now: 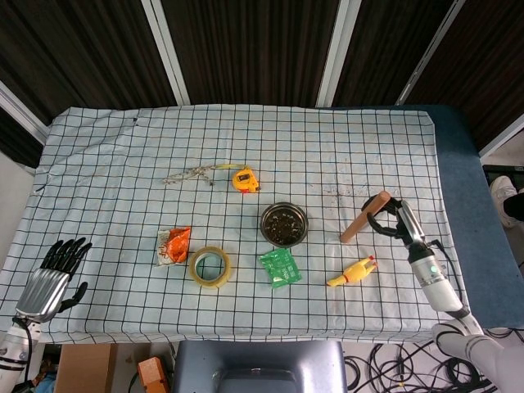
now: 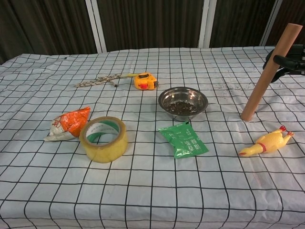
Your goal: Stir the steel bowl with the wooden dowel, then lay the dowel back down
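Steel bowl [image 2: 183, 102] taken as landmark; it sits about mid-cloth, dark granular contents inside. Wooden dowel [image 2: 270, 73] stands right of the bowl, well apart from it, lower end planted on the checked cloth [image 2: 143, 191], upper end leaning away from the bowl toward the right hand [image 1: 390, 216]. That hand's dark fingers [image 2: 281, 60] wrap the dowel near its top; grip reads as closed around the rod, though the chest view cuts off most of the hand at the frame edge. Judgement: a high grip with the foot pivoting on the cloth suits tipping the rod over toward a lying position, so this looks like the lay-down stage rather than stirring; the dowel is not yet flat. Risk: the foot may skid, or the rod may roll once released, the rubber chicken [image 2: 268, 142] lying just nearer the camera than the dowel's foot. Left hand [image 1: 54, 278] rests far left of the bowl at the table's near corner, holding nothing, fingers extended and slightly apart; seen in the head view only. Other items: yellow tape measure [image 2: 145, 80] behind and left of the bowl, with a length of cord [image 2: 97, 81] further left; green sachet [image 2: 183, 140] just in front of the bowl; tape roll [image 2: 103, 139] and orange wrapper [image 2: 69, 123] front-left of it.
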